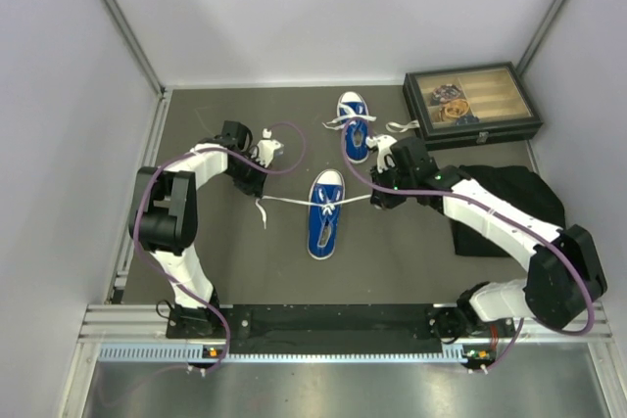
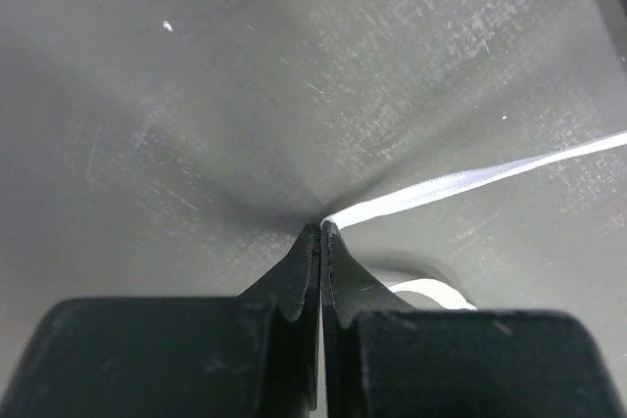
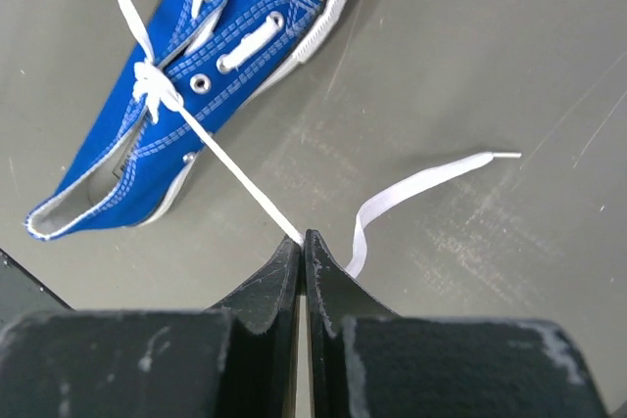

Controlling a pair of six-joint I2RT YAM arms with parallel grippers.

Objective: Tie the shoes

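Overhead, the near sneaker (image 1: 325, 212) lay in the middle of the grey counter (image 1: 255, 261), its white toe cap pointing away from the arm bases. Its two lace strands were stretched out sideways in a nearly straight line across the shoe. The left pincer (image 1: 259, 193) sat just left of that sneaker, low over the counter. In the left wrist view its fingers (image 2: 294, 281) were pressed together at the tips, pinching the left lace strand (image 2: 470, 178), which ran taut up and to the right. A slack curl of white lace showed just below and right of the fingertips.

The right pincer (image 1: 375, 200) sat just right of the same sneaker. In the right wrist view its fingers (image 3: 338, 291) were likewise closed, nipping the right lace strand (image 3: 240, 178). That strand ran tight from the fingertips up to a small crossing knot (image 3: 152, 85) over the blue upper. The loose tail (image 3: 421, 183) of the strand curled off to the right, flat on the counter.

The far sneaker (image 1: 354, 126) lay farther back, just behind the right pincer, with its laces sprawled loose to both sides. A dark glass-lidded box (image 1: 470, 103) stood at the back right. A black cloth (image 1: 509, 198) lay crumpled under the right arm.
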